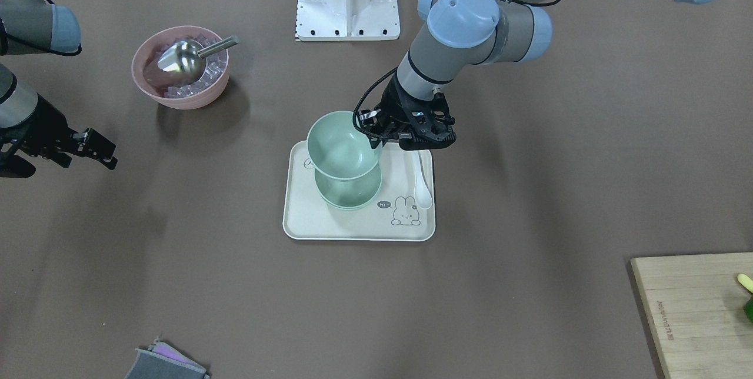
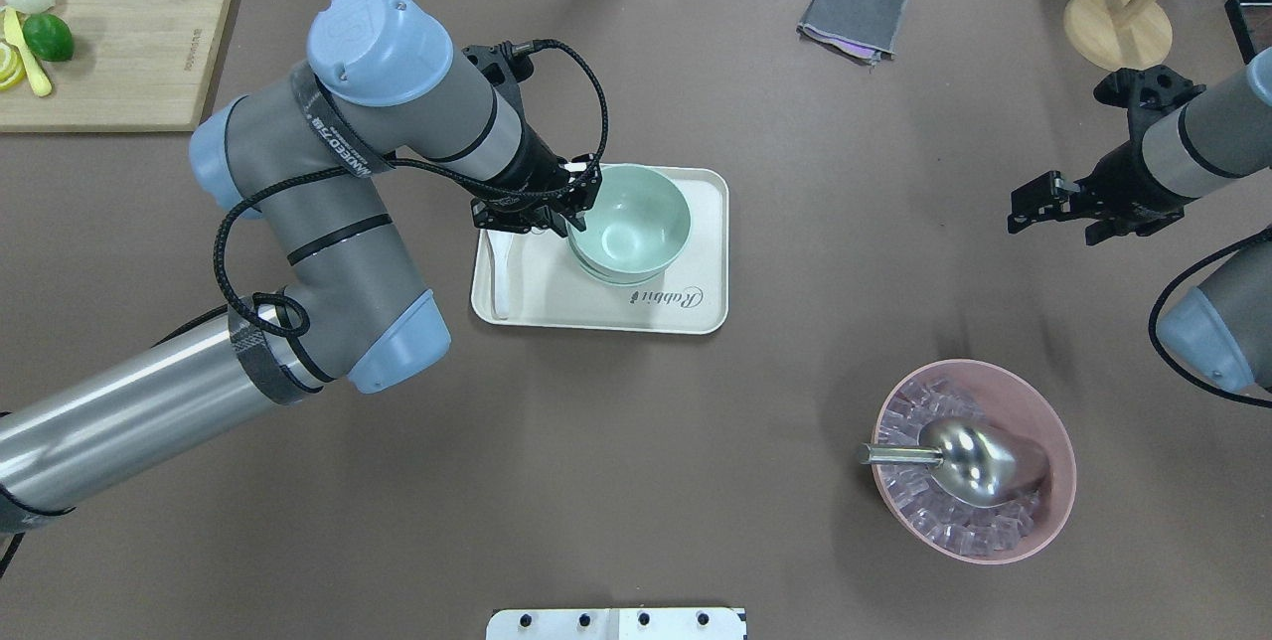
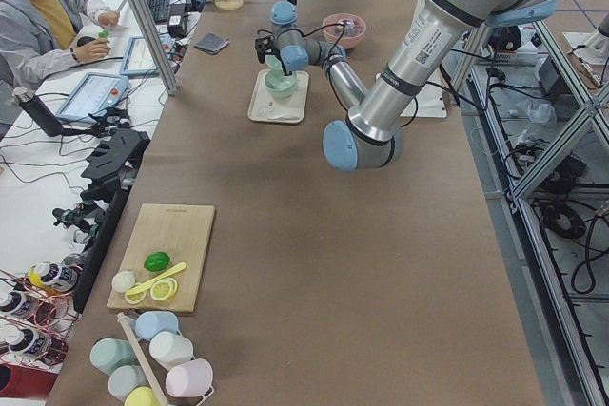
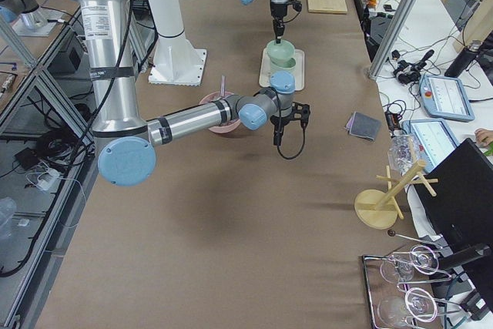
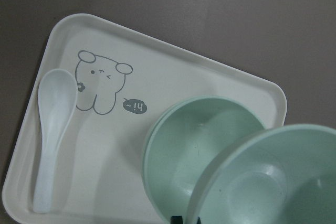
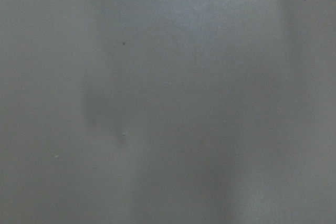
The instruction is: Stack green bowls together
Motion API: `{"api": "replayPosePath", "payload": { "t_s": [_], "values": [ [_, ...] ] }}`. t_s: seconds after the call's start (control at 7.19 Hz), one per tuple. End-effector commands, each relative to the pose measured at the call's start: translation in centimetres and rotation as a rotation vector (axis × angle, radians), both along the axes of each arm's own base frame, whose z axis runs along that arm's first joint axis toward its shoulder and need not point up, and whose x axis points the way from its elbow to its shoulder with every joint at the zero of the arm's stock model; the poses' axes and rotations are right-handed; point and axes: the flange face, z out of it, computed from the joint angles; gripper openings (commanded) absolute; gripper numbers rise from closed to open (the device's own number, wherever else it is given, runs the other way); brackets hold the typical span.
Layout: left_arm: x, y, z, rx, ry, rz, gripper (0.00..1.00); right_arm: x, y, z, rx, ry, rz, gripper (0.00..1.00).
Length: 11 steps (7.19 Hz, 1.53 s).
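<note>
My left gripper (image 1: 376, 139) is shut on the rim of one pale green bowl (image 1: 344, 143) and holds it tilted just above another green bowl (image 1: 348, 195) that rests on the cream rabbit tray (image 1: 329, 223). In the overhead view the held bowl (image 2: 631, 218) covers the lower one almost fully, with the left gripper (image 2: 576, 211) on its left rim. The left wrist view shows the held bowl (image 5: 273, 182) over the lower bowl (image 5: 184, 150). I cannot tell whether the lower one is a single bowl or two nested. My right gripper (image 2: 1033, 203) hangs open and empty over bare table, far from the tray.
A white spoon (image 5: 52, 129) lies on the tray (image 5: 157, 66) beside the bowls. A ribbed pink bowl (image 2: 1053, 481) with ice and a metal scoop (image 2: 974, 461) stands near the right arm. A cutting board (image 2: 119, 54) with fruit and a grey cloth (image 2: 853, 14) lie at the far edge.
</note>
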Motion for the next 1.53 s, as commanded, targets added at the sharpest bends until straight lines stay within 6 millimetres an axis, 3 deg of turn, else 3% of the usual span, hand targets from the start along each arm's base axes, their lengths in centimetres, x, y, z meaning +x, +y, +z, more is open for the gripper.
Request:
{"api": "replayPosePath", "payload": {
  "t_s": [0.0,0.28,0.42,0.56,0.7,0.83,1.11,1.39],
  "values": [
    [0.2,0.2,0.0,0.023,0.011,-0.013,0.98,0.0,0.0,0.1,-0.002,0.000,0.000,1.00],
    [-1.1,0.6,-1.1,0.040,0.035,-0.013,0.98,0.2,-0.1,0.1,-0.002,-0.001,0.001,1.00],
    [-3.9,1.1,-0.1,0.046,0.041,-0.026,0.98,0.9,0.1,0.6,0.006,0.003,-0.003,1.00],
    [-7.1,2.6,3.6,0.063,0.024,0.000,0.98,3.1,0.2,2.1,0.036,0.020,-0.023,1.00],
    [-11.1,1.8,6.3,0.167,-0.016,0.026,0.98,5.7,0.3,3.5,0.055,0.016,-0.046,1.00],
    [-14.0,2.9,11.5,0.254,-0.100,0.092,0.98,8.7,0.8,5.2,0.076,0.015,-0.066,1.00],
    [-26.1,5.9,22.9,0.418,-0.234,0.226,0.98,13.5,1.8,7.9,0.130,0.040,-0.086,1.00],
    [-38.4,6.4,31.0,0.479,-0.227,0.290,0.98,17.9,3.0,10.0,0.168,0.045,-0.101,1.00]
  ]
}}
